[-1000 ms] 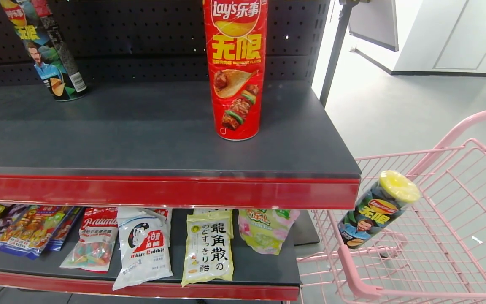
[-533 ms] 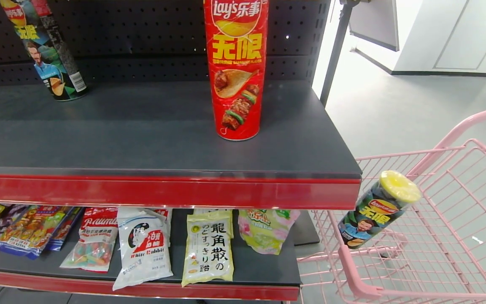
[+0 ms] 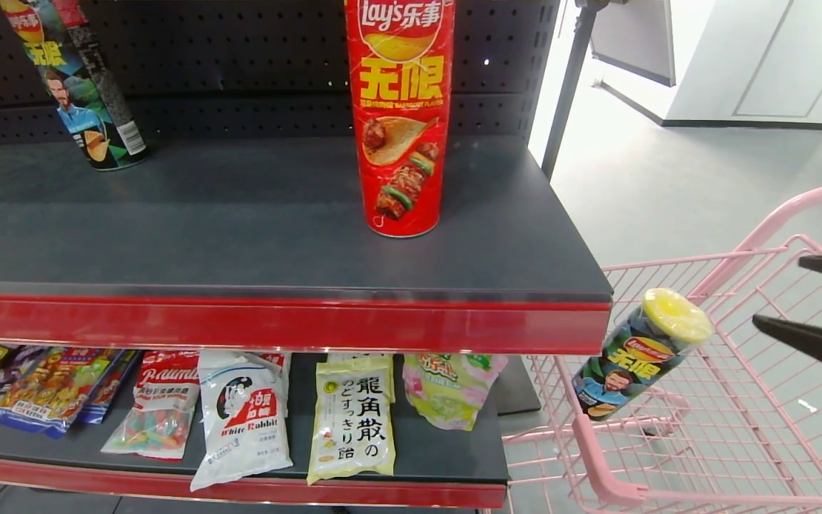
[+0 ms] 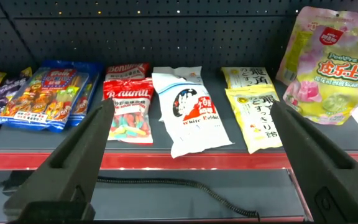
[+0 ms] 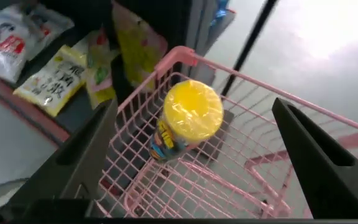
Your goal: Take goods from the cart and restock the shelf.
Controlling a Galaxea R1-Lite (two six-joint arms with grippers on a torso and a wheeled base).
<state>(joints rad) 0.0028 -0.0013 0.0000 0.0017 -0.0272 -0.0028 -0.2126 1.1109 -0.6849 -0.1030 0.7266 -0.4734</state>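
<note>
Pink wire cart stands just right of a dark store shelf, its far side cut off by the picture's edge. A chip can with a yellow lid leans tilted in the cart's corner nearest the shelf. Its green label shows a man's portrait and printed lettering, and its base sits behind the wire.

The right gripper hangs over the cart to the right of the can, well clear of it. Its two dark fingers are spread apart with nothing between them, and the rest of the arm is cut off. In the right wrist view the can lies below and between the spread fingers.

On the upper shelf a red chip can stands upright with a skewer pictured on its label. A second green can stands at the back left. Both tops are cut off.

The left gripper faces the lower shelf with its fingers wide apart and empty. Snack bags lie there, among them a white candy bag and a yellow-green bag. From the head view the upper shelf's red edge hides their tops.
</note>
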